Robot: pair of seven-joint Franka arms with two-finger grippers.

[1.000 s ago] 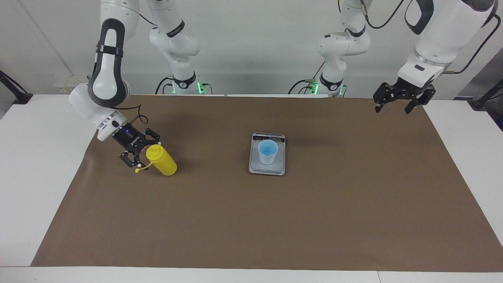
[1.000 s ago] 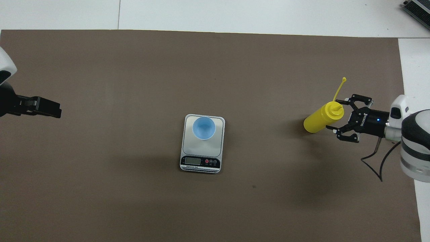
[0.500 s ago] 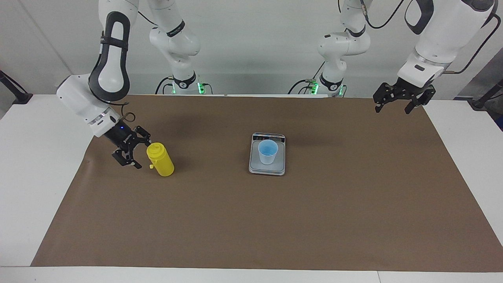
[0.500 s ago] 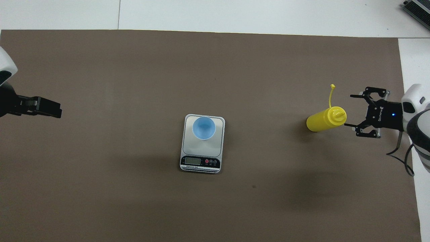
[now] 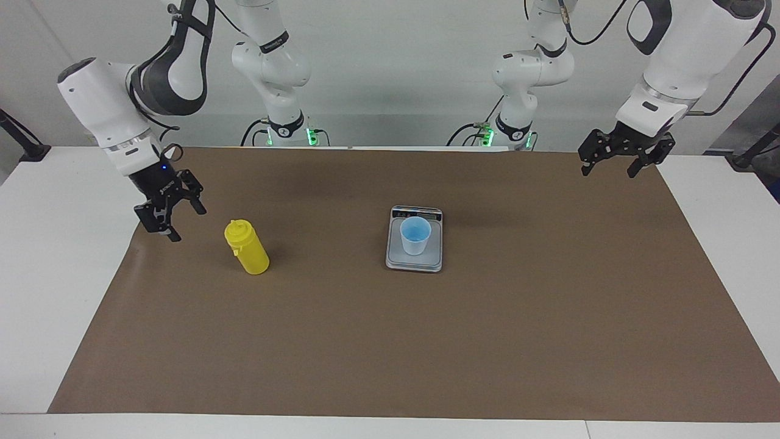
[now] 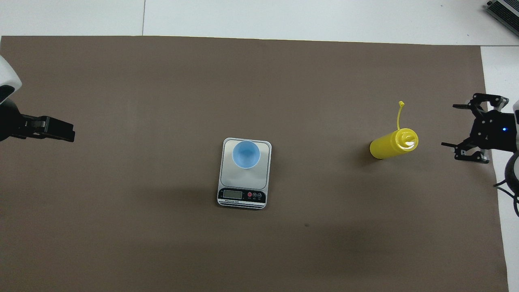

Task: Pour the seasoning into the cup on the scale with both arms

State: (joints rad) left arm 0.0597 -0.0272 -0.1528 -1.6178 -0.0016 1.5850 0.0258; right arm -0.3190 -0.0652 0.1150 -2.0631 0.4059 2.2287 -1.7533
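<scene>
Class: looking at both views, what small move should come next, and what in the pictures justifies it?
Probably the right gripper, jaws open and clear of the seasoning, should move in to grasp it. The bottle stands untouched, the cup waits on the scale, and the left gripper waits.

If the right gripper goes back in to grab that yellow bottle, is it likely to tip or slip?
The seasoning stands upright, tall on a narrow base, so a sideways nudge could probably tip it. Its round, smooth-looking plastic body may slip or squash in the open right gripper. Its cap hangs loose on a floppy tether and could snag. The left gripper waits over the mat's edge.
</scene>
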